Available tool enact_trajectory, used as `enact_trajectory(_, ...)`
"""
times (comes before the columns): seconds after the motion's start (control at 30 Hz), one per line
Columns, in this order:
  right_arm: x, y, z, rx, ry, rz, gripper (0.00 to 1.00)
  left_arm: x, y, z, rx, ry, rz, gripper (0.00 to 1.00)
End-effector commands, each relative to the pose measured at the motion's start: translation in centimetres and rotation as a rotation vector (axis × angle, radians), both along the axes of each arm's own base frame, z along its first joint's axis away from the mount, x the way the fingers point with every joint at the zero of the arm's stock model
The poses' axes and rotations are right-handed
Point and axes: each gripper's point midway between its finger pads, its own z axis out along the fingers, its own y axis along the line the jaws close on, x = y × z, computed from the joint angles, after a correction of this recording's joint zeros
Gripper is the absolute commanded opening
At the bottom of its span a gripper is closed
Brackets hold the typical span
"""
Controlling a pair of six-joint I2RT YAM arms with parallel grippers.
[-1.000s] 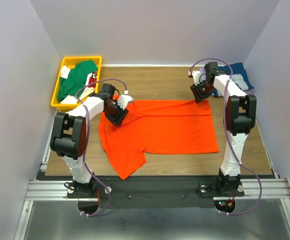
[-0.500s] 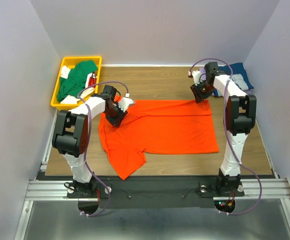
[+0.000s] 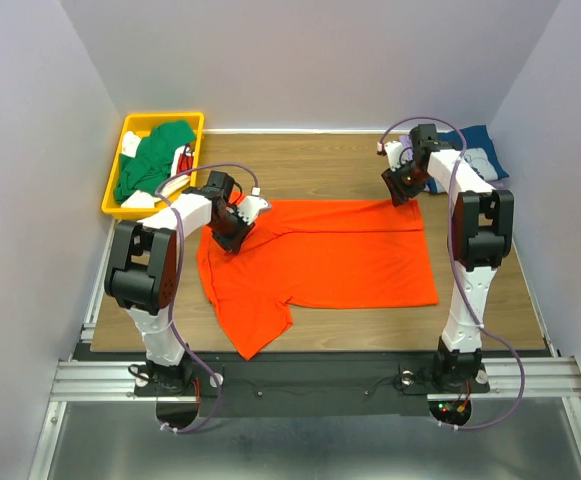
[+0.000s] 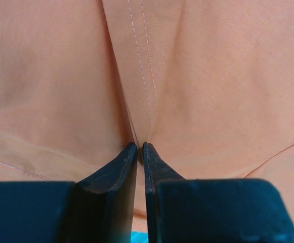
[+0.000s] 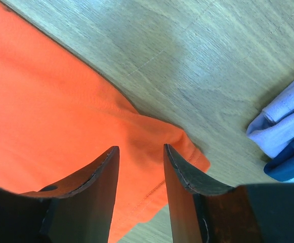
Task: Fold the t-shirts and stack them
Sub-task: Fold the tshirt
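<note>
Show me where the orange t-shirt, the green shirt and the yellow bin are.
orange t-shirt point(image 3: 340, 255): top view, middle of its spread-out body.
green shirt point(image 3: 155, 152): top view, bunched cloth lying in the bin.
yellow bin point(image 3: 165, 116): top view, its far rim.
</note>
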Motion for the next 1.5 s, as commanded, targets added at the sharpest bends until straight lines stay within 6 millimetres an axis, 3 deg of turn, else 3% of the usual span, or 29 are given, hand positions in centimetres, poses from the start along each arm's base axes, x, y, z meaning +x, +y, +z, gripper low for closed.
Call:
enact_trajectory(0.0,0.2,0.0,0.3,-0.011,-0.009,0.012,0.46,-0.4,-0.7,2.1,-0.032,-0.029,-0.029,0.09)
enact_trajectory(0.1,0.1,0.0,0.2,-0.014,-0.006,0.014,0.45,-0.5,-1.0,3.1,-0.044,-0.035,-0.036,0.00)
enact_trajectory(0.33,0.1,0.0,0.1,-0.014,-0.005,0.014,0.45,-2.1,-2.2,4.9,-0.057,-0.015,-0.068,0.00)
enact_trajectory(0.5,0.0,-0.1,0.0,-0.017,-0.004,0.017,0.45,-4.0,-3.3,4.6,-0.063,0.032,-0.087,0.00)
enact_trajectory(0.73,0.0,-0.1,-0.2,-0.020,0.001,0.020,0.45,-6.0,-3.2,2.0,-0.052,0.128,-0.098,0.00)
enact_trajectory(0.93,-0.1,-0.1,-0.4,-0.018,0.005,0.024,0.44,-6.1,-3.7,2.0,-0.071,0.137,-0.116,0.00)
enact_trajectory(1.0,0.0,-0.1,-0.2,-0.017,0.002,0.022,0.44,-5.7,-3.9,2.5,-0.085,0.125,-0.128,0.09)
enact_trajectory(1.03,0.0,0.0,-0.2,-0.014,0.001,0.022,0.44,-5.3,-3.9,3.0,-0.100,0.112,-0.124,0.17)
enact_trajectory(1.07,-0.1,0.2,-0.1,-0.006,0.000,0.025,0.44,-3.4,-3.6,4.4,-0.123,0.058,-0.090,0.29)
enact_trajectory(1.13,0.0,0.3,0.5,0.004,-0.011,0.024,0.44,-0.9,-2.9,6.3,-0.159,-0.002,-0.045,0.36)
enact_trajectory(1.17,0.0,0.4,0.6,0.010,-0.012,0.025,0.44,1.6,-2.7,8.4,-0.178,-0.073,-0.020,0.40)
enact_trajectory(1.2,0.0,0.6,0.8,0.020,-0.015,0.026,0.44,3.7,-0.9,9.5,-0.185,-0.121,0.042,0.41)
enact_trajectory(1.27,0.1,0.7,1.2,0.029,-0.022,0.025,0.44,7.4,0.5,12.0,-0.187,-0.212,0.085,0.43)
enact_trajectory(1.37,0.1,1.0,1.3,0.044,-0.021,0.017,0.44,11.8,3.3,13.1,-0.121,-0.307,0.122,0.43)
enact_trajectory(1.47,-0.1,1.3,1.0,0.056,-0.008,0.021,0.44,14.6,5.3,11.9,-0.041,-0.330,0.118,0.44)
